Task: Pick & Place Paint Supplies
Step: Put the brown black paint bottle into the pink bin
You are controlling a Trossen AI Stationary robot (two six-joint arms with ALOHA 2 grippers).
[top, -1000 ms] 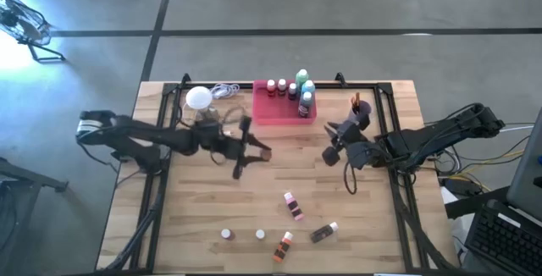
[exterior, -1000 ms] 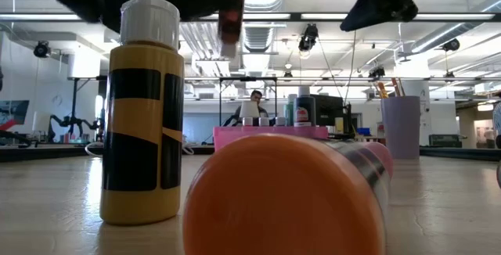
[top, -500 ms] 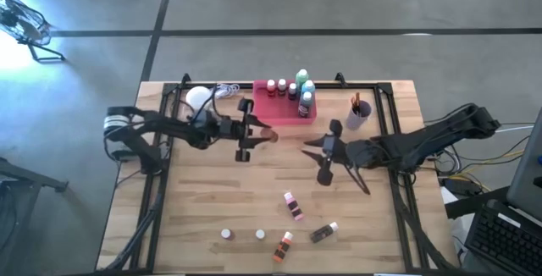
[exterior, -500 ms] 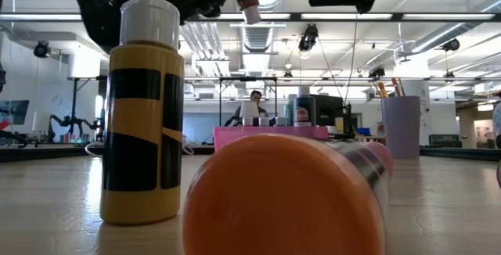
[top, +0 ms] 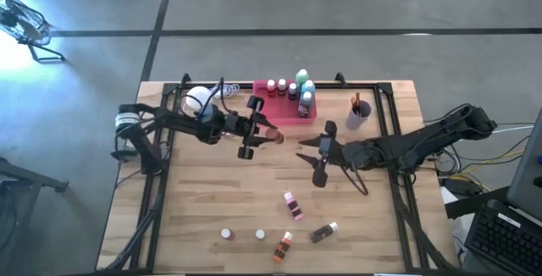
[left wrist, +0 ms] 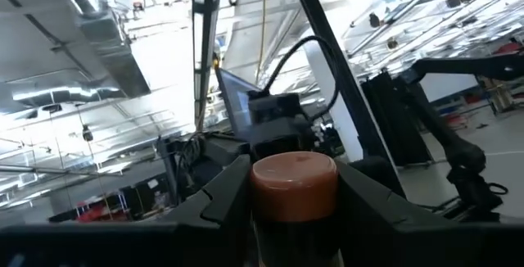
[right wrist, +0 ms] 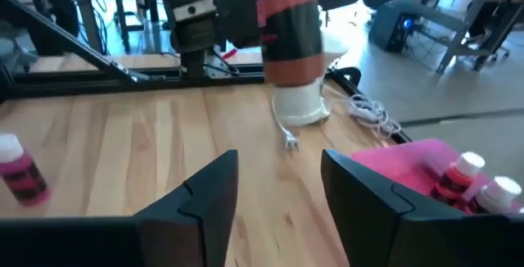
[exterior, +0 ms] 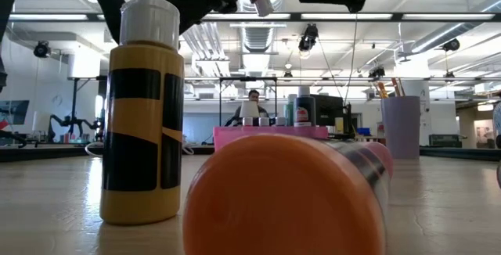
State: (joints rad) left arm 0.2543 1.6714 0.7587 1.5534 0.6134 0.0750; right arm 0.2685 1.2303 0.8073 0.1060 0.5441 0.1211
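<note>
End effector, left (top: 261,129): pinching a brown bottle (top: 269,135) held clear of the desk (top: 212,200), just in front of the pink tray (top: 264,113).
End effector, right (top: 318,147): fingers spread, empty, near the left one at mid-desk.
Change over the last second: left arm has carried the bottle from mid-desk toward the tray; the bottle has tipped, cap (exterior: 263,5) now pointing down. Right arm has reached in toward the left.
Meaning: transport is probably near its end; a handover to the right looks next.
Tray contents: red bottles (top: 276,86), green and blue bottles (top: 304,85).
Remaining on desk: several small bottles (top: 292,206) near the front edge.
Brushes: in the cup (top: 359,112).
</note>
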